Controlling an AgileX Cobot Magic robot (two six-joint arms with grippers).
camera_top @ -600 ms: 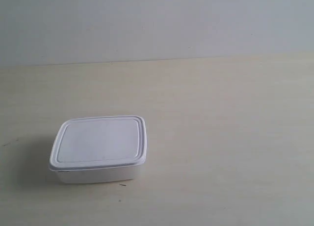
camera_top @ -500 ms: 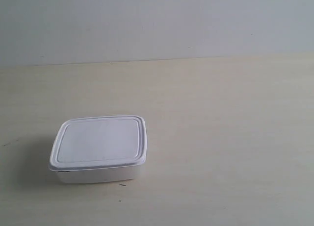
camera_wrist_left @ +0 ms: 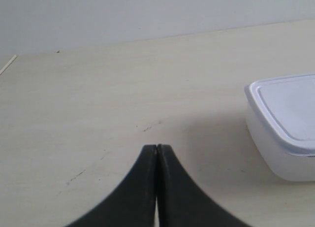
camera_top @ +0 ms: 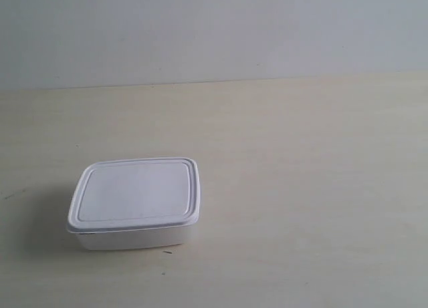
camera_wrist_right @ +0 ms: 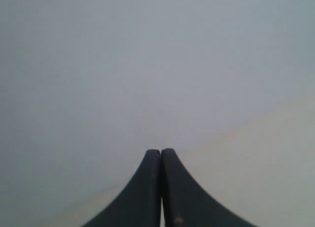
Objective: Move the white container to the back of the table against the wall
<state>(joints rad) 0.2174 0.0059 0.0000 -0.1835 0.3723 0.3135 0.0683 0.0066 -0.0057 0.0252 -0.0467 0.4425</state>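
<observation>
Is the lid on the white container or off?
On. The white container has its lid seated flat over the rim.

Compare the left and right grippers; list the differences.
The black left gripper faces the cream-beige table, with the white lidded plastic container near it; the black right gripper faces mostly the pale grey-blue wall, no container in view. The right one bears a small pale spot; the left shows none. Both have jaws shut, empty.
</observation>
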